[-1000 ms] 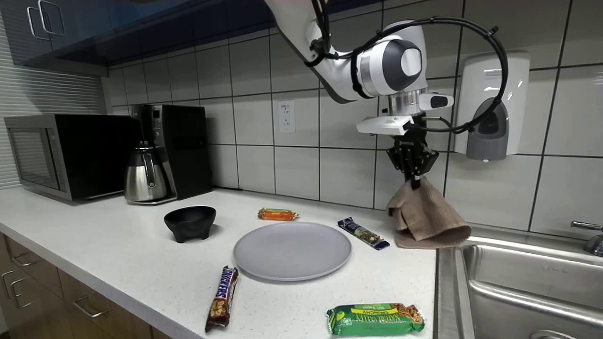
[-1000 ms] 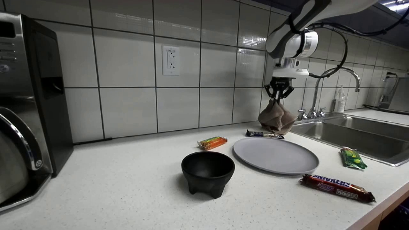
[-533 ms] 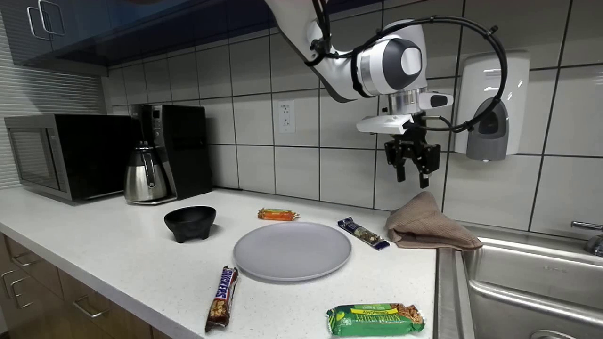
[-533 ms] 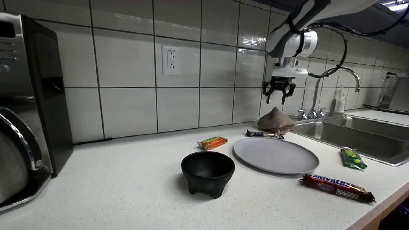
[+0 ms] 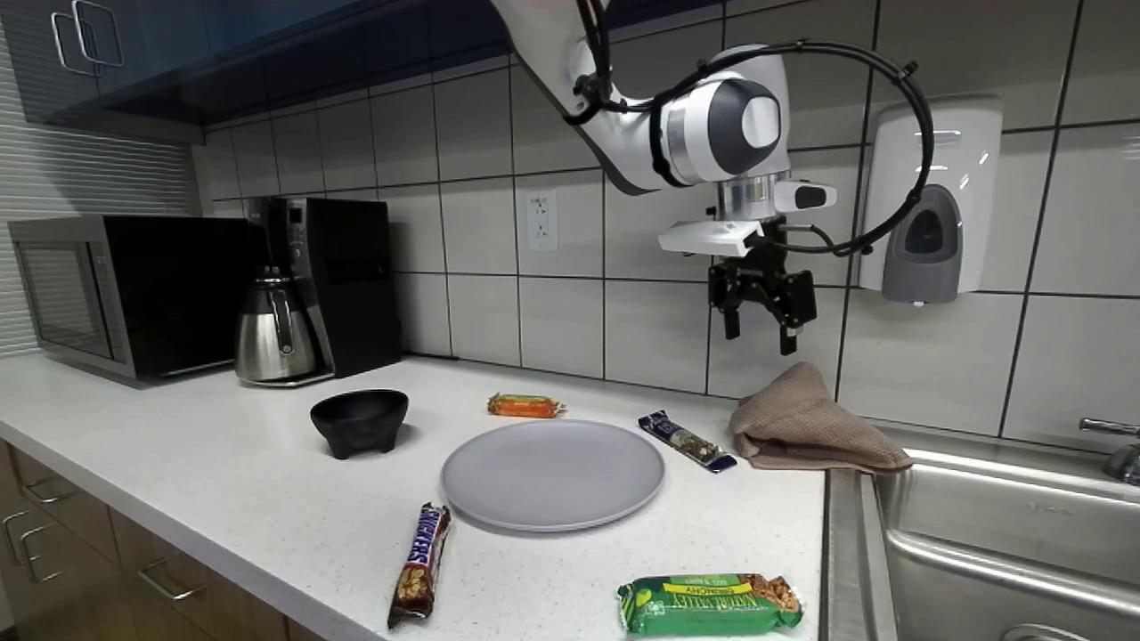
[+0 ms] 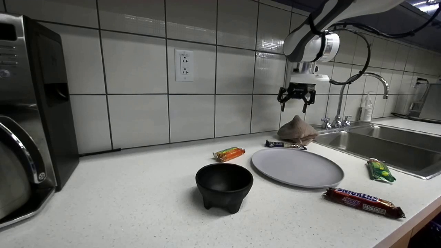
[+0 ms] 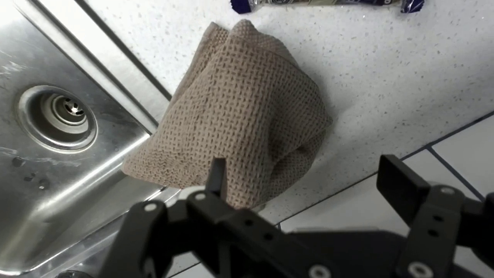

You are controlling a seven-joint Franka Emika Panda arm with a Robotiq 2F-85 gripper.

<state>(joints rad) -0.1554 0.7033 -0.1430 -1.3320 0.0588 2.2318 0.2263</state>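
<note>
My gripper (image 5: 760, 337) is in the air with its black fingers spread and nothing between them. Below it, a brown woven cloth (image 5: 806, 423) lies bunched on the counter, one peak standing up and one corner reaching over the sink's edge. In the wrist view the cloth (image 7: 247, 108) fills the middle, and one finger (image 7: 217, 175) shows in front of it; the gripper does not touch it. Beside the cloth lies a dark blue wrapped bar (image 6: 285, 145). A flat grey plate (image 5: 552, 476) rests next to that bar in both exterior views.
An orange wrapped bar (image 5: 525, 406), a black footed bowl (image 6: 224, 198), a Snickers bar (image 5: 419, 563) and a green Nature Valley pack (image 5: 711, 605) sit around the plate. The steel sink (image 7: 23, 61) borders the cloth. A tiled wall (image 5: 659, 329) and soap dispenser (image 5: 926, 240) stand behind.
The gripper opened and let go of the cloth, which sank onto the counter and spread toward the sink. Then the arm shifted slightly to the left in both exterior views.
</note>
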